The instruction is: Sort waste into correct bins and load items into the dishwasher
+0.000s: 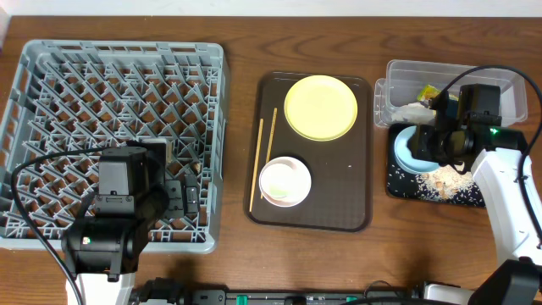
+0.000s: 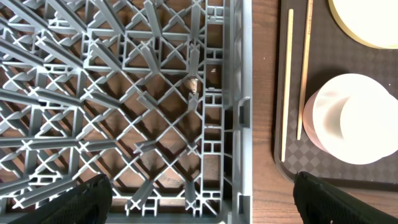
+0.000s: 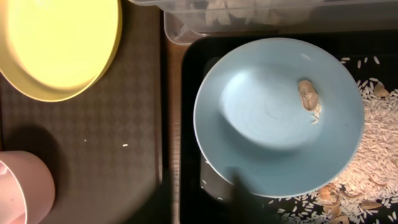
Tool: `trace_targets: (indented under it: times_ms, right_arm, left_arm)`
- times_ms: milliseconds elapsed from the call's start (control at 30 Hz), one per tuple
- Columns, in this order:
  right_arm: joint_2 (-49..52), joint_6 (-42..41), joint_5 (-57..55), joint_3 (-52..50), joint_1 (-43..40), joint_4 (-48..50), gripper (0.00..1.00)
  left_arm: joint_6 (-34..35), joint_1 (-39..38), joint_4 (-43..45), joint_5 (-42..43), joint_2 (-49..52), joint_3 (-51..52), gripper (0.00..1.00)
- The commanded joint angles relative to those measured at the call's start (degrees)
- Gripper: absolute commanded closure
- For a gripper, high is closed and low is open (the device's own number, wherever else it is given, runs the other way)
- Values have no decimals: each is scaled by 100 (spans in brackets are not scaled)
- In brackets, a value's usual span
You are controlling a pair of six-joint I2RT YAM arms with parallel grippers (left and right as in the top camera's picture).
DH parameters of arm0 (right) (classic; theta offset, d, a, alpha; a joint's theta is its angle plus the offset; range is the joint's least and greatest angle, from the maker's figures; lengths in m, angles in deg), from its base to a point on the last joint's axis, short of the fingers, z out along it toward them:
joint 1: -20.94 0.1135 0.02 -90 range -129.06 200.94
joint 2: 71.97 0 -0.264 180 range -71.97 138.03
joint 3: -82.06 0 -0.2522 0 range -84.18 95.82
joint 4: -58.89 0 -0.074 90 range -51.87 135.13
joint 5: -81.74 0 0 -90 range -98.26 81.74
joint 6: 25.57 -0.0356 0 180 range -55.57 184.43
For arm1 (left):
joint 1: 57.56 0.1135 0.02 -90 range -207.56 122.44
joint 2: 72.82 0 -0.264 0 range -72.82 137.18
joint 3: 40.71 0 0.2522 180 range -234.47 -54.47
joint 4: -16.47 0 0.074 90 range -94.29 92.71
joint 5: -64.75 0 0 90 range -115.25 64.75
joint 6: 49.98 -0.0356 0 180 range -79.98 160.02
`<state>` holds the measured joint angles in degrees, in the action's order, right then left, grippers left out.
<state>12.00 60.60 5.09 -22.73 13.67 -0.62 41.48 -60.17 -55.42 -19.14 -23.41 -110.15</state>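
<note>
On the tabletop (image 1: pixel 237 25) the dish rack (image 1: pixel 118 47) sits at the left and the serving tray (image 1: pixel 339 186) in the middle. On the tray, the plate (image 1: pixel 321 107) lies at the far end, the bowl (image 1: pixel 284 182) nearer the front, and the chopsticks (image 1: pixel 257 165) run lengthwise just left of the bowl. At the right, the tub (image 1: pixel 508 85) stands behind the shallow bin (image 3: pixel 193 53). In that bin a second plate (image 3: pixel 261 118) rests over grains (image 3: pixel 379 155), a peanut (image 3: pixel 307 95) on it
</note>
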Motion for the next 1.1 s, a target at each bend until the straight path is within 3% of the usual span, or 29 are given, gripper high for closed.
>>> trace_targets:
  times_ms: [0, 33, 133, 333, 400, 467, 1067]
  right_arm:
    - [-17, 7, -118, 72, 50, 4, 99]
    - [-17, 4, -142, 72, 55, 9, 99]
    - [-17, 9, -385, 68, 66, -22, 82]
    - [-4, 485, -715, 68, 256, -289, 78]
    - [17, 671, -804, 68, 363, -330, 83]
    - [48, 772, -920, 68, 457, -334, 99]
    - [494, 710, -1799, 66, 1069, -400, 99]
  left_arm:
    - [9, 28, -13, 76, -4, -129, 5]
    - [9, 28, -13, 76, -4, -129, 5]
    - [9, 28, -13, 76, -4, -129, 5]
    - [9, 28, -13, 76, -4, -129, 5]
    - [9, 28, -13, 76, -4, -129, 5]
    - [9, 28, -13, 79, -4, -129, 5]
    - [11, 28, -15, 79, -4, -129, 5]
